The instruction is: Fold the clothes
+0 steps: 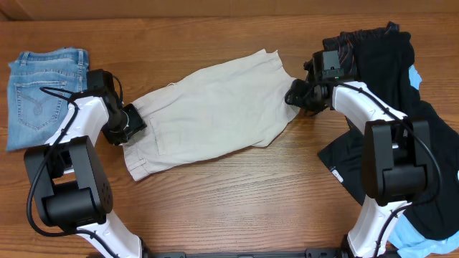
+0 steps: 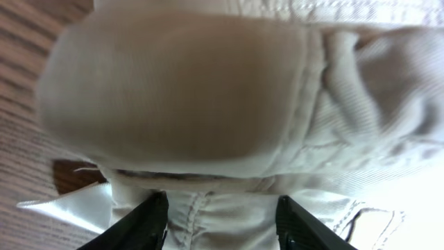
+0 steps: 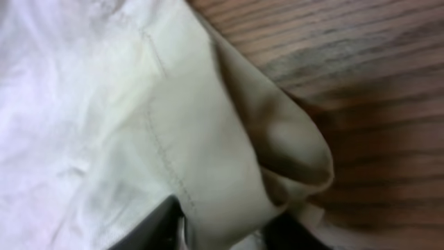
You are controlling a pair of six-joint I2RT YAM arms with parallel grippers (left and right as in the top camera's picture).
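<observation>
The pale beige shorts [image 1: 215,107] lie spread flat across the middle of the wooden table, running from lower left to upper right. My left gripper [image 1: 136,123] is at their left end. In the left wrist view its fingers [image 2: 222,222] are half open around bunched beige cloth [image 2: 180,90] with a seam between them. My right gripper [image 1: 294,93] is at the shorts' upper right corner. In the right wrist view its fingers [image 3: 222,229] are closing on a raised fold of the cloth [image 3: 139,104].
Folded light-blue jeans [image 1: 39,93] lie at the far left. A pile of black and patterned garments [image 1: 380,57] with sky-blue cloth [image 1: 423,240] covers the right side around the right arm. Bare wood [image 1: 237,201] lies in front of the shorts.
</observation>
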